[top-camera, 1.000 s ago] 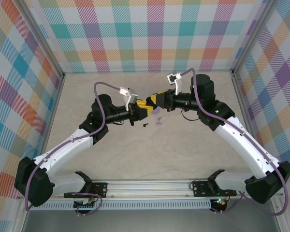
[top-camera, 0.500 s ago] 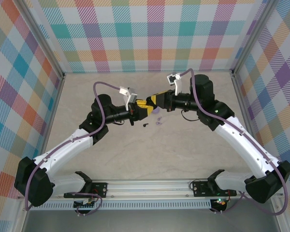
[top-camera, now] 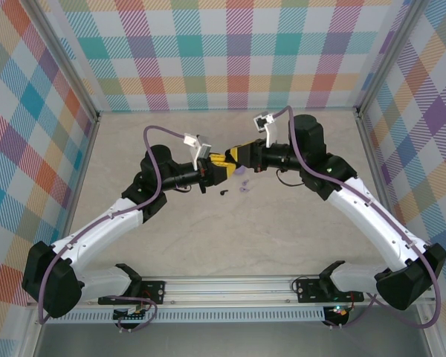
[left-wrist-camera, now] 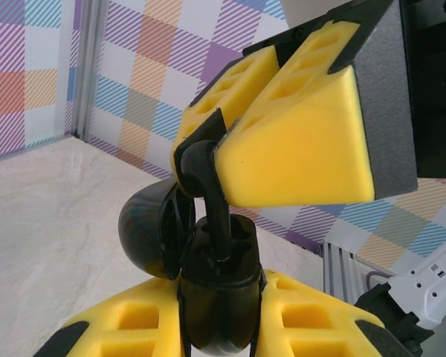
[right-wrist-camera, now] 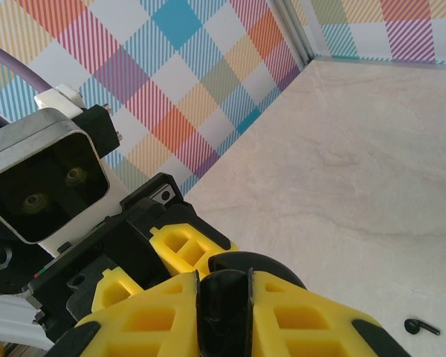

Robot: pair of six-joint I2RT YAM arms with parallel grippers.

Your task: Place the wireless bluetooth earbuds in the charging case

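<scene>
The two arms meet above the table's middle. My left gripper (top-camera: 221, 166) is shut on a black charging case (left-wrist-camera: 219, 297), held upright with its round lid (left-wrist-camera: 145, 234) hinged open to the left. My right gripper (top-camera: 236, 155) is shut on a black earbud (left-wrist-camera: 207, 182). It comes down from above, and the earbud's stem reaches into a slot in the case's top. In the right wrist view the earbud (right-wrist-camera: 224, 312) sits pinched between the yellow fingers (right-wrist-camera: 312, 312). Another black earbud (top-camera: 223, 192) and pale lavender pieces (top-camera: 244, 186) lie on the table below the grippers.
The stray black earbud (right-wrist-camera: 422, 326) lies on the beige tabletop (top-camera: 282, 238). Checked walls (top-camera: 230, 52) with metal corner posts enclose the table on three sides. The arms' base rail (top-camera: 230, 286) runs along the near edge.
The right arm has edged slightly left, toward the left gripper, with the earbud in it. The left arm and the case have stayed put.
</scene>
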